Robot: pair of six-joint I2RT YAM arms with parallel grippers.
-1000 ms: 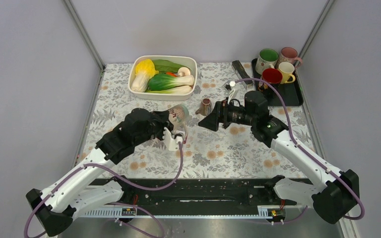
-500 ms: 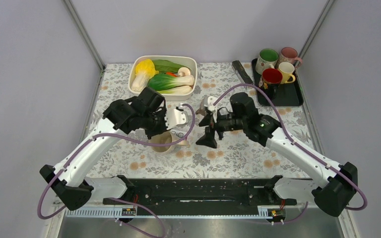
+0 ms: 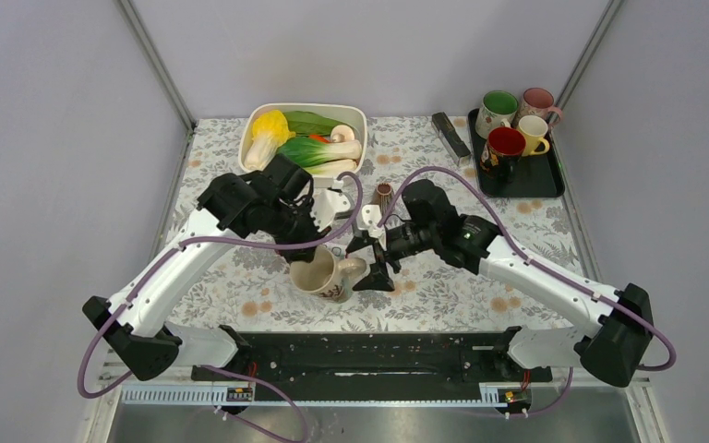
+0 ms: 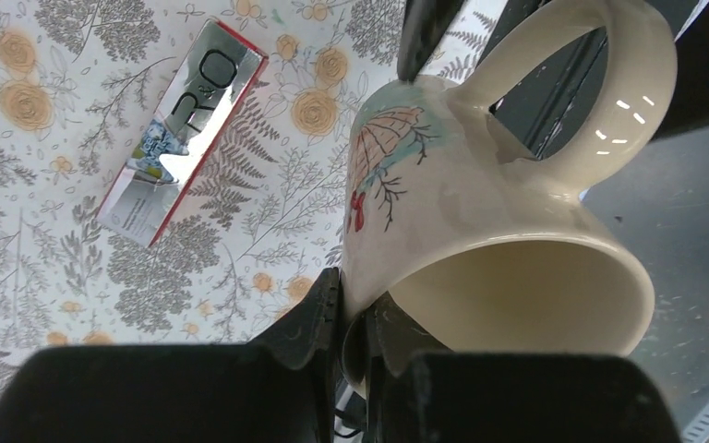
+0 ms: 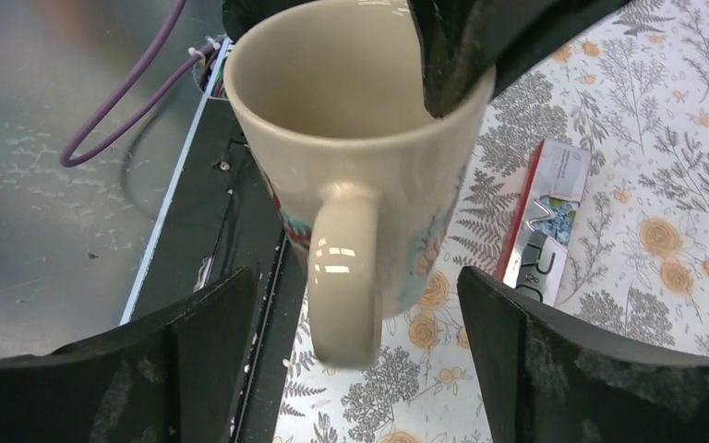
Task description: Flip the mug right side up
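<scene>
Dish of vegetables and brown cup stand behind the mug; a silver box lies on the bench beneath it. The left claw, bent downward, pinches the rim at the back, mouth up. The right claw reaches level, fingers apart, flanking the handle.

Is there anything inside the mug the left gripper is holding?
Nothing shows: the right wrist view sees only plain cream wall inside the mug. The left gripper pinches the rim, and one of its fingers covers part of the interior, so that patch is unseen.
</scene>
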